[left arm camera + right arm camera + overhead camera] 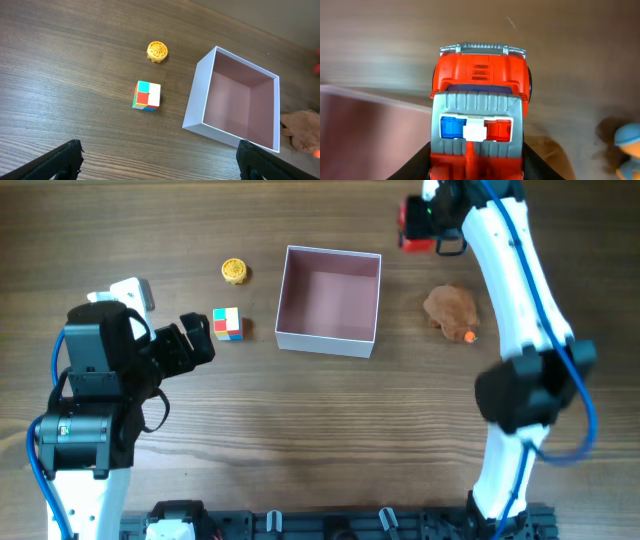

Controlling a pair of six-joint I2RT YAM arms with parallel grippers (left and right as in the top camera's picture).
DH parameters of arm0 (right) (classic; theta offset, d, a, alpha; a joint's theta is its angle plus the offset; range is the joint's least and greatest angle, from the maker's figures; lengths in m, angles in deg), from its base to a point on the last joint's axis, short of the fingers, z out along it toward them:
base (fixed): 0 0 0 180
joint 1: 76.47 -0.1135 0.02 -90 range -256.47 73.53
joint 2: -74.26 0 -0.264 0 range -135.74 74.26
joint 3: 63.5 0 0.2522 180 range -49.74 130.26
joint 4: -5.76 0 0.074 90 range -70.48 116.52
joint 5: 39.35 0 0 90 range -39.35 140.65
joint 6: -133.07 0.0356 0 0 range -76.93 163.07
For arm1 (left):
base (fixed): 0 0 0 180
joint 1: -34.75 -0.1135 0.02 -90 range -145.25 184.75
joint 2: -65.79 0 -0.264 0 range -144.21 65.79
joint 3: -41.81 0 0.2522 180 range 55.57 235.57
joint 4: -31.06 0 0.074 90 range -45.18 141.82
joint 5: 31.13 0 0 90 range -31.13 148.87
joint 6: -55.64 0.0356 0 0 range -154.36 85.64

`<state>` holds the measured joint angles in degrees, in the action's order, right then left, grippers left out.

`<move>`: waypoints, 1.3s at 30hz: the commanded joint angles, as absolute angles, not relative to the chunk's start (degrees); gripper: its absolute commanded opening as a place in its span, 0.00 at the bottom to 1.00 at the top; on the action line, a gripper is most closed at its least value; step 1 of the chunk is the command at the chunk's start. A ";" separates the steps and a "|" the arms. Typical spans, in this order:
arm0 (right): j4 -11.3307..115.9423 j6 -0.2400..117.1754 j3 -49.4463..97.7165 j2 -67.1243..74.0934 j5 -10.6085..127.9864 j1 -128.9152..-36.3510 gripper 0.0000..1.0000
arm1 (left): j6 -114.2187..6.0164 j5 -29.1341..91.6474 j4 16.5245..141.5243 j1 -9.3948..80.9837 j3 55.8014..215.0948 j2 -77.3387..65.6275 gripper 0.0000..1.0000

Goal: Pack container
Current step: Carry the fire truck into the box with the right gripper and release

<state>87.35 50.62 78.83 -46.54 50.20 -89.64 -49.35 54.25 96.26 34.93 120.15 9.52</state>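
The container [290, 290], a square white box with a pink inside, stands at the table's middle back; it also shows in the left wrist view [197, 95]. My right gripper [425, 225] is shut on a red toy truck [480, 115] with a grey roof and blue-and-red lights, held off the table beyond the container's right back corner. My left gripper [195, 340] is open and empty, just left of a colourful cube [227, 323], which also shows in the left wrist view [147, 95]. A yellow round toy [234, 272] lies behind the cube.
A brown plush toy [452, 312] with an orange bit lies right of the container. A white object [130, 290] sits behind my left arm. The dark rail runs along the table's front edge [340, 525].
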 commanded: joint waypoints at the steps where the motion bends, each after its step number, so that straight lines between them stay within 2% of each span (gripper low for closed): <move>1: 90.57 55.60 80.71 -40.13 50.26 -96.65 0.04 | -49.85 53.53 96.11 34.47 121.22 9.52 1.00; 5: 94.00 67.28 77.87 -41.51 50.28 -101.22 0.04 | -49.85 53.53 96.13 34.47 121.22 9.52 1.00; 7: 92.91 69.09 74.88 -42.93 50.39 -101.59 0.04 | -49.85 53.53 96.11 34.47 121.22 9.52 1.00; 16: 88.47 67.47 68.84 -55.43 53.65 -101.57 0.04 | -49.85 53.51 96.13 34.47 121.22 9.52 1.00; 22: 85.26 66.34 68.84 -57.53 48.49 -101.53 0.06 | -49.85 53.49 96.15 34.47 121.22 9.54 1.00; 23: 84.67 65.00 68.84 -57.53 48.51 -101.53 0.12 | -49.85 53.44 96.17 34.47 121.22 9.54 1.00; 24: 84.49 63.98 68.84 -57.53 48.49 -101.53 0.25 | -49.85 53.29 96.35 34.47 121.22 9.54 1.00; 26: 84.53 64.02 68.84 -57.53 48.54 -101.53 0.32 | -49.85 53.29 96.63 34.47 121.22 9.54 1.00; 28: 84.51 64.00 68.84 -57.53 48.51 -101.53 0.56 | -49.85 53.29 96.76 34.47 121.22 9.54 1.00; 30: 84.42 64.00 68.84 -57.53 48.51 -101.53 0.67 | -49.85 53.29 96.78 34.47 121.22 9.54 1.00; 32: 84.23 64.06 68.84 -57.53 48.49 -101.53 0.72 | -49.85 53.29 96.78 34.47 121.22 9.54 1.00; 34: 84.01 64.04 68.84 -57.53 48.51 -101.53 0.72 | -49.85 53.29 96.78 34.47 121.22 9.54 1.00; 36: 83.97 62.31 69.39 -57.11 48.51 -101.70 0.64 | -49.85 53.29 96.78 34.47 121.22 9.54 1.00; 39: 83.97 58.34 71.51 -55.39 49.61 -102.10 0.58 | -49.85 53.29 96.78 34.47 121.22 9.54 1.00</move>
<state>84.18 62.64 68.80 -56.92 49.91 -101.55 -49.35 54.25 96.72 34.93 120.15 9.52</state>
